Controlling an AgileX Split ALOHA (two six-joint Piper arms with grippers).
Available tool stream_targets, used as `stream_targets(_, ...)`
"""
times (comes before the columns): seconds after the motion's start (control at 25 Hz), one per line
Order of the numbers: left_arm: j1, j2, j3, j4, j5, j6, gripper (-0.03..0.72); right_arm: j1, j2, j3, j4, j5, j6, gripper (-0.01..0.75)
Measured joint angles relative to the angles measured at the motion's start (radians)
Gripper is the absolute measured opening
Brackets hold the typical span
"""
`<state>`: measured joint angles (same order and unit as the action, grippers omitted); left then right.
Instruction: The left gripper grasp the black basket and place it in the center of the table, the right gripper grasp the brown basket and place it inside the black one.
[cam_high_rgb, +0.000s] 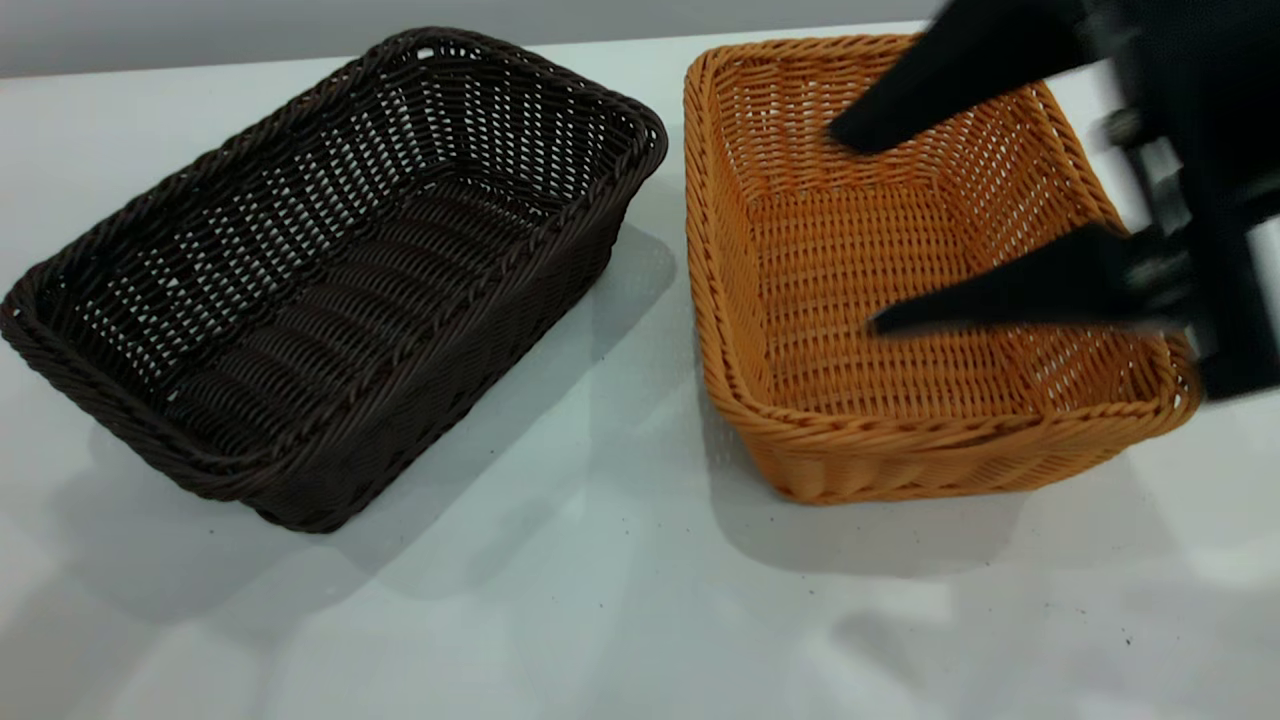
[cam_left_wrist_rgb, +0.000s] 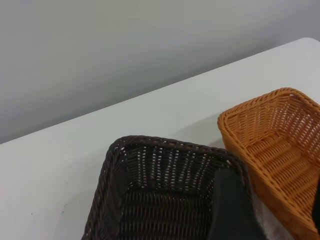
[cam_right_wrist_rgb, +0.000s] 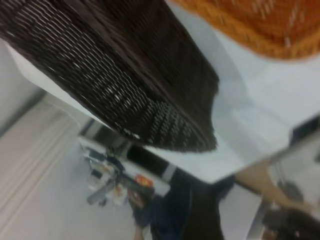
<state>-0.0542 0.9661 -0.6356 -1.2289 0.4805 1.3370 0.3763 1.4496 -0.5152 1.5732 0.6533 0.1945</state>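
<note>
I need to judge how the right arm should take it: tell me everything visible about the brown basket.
The brown basket is a rectangular tray of orange-brown woven wicker with a braided rim and open-weave sloping walls. It stands upright and empty on the white table, just right of the black basket, with a narrow gap between them. The right end effector hangs open over its interior, fingers spread; whether they touch it cannot be told.

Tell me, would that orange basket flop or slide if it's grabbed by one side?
The orange basket probably holds its shape: its woven walls stand upright unaided. Open weave suggests it is light, so it may tilt when lifted by one wall. On the smooth white table it would likely slide if pushed.
</note>
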Motion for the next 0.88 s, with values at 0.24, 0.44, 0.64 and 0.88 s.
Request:
stream_targets(0.24, 0.0, 0.008, 0.0, 0.0, -0.001, 0.0, 0.344, 0.102, 0.084, 0.0, 0.133, -0.035, 0.007, 0.51)
stream_targets(0.44, 0.0, 0.008, 0.001, 0.0, -0.001, 0.0, 0.344, 0.103, 0.141, 0.0, 0.175, -0.03, -0.05, 0.51)
stream_targets(0.64, 0.0, 0.008, 0.001, 0.001, -0.001, 0.0, 0.344, 0.103, 0.143, 0.0, 0.173, -0.03, -0.059, 0.51)
stream_targets(0.88, 0.0, 0.008, 0.001, 0.001, -0.001, -0.001, 0.344, 0.103, 0.143, 0.0, 0.173, -0.107, -0.059, 0.51)
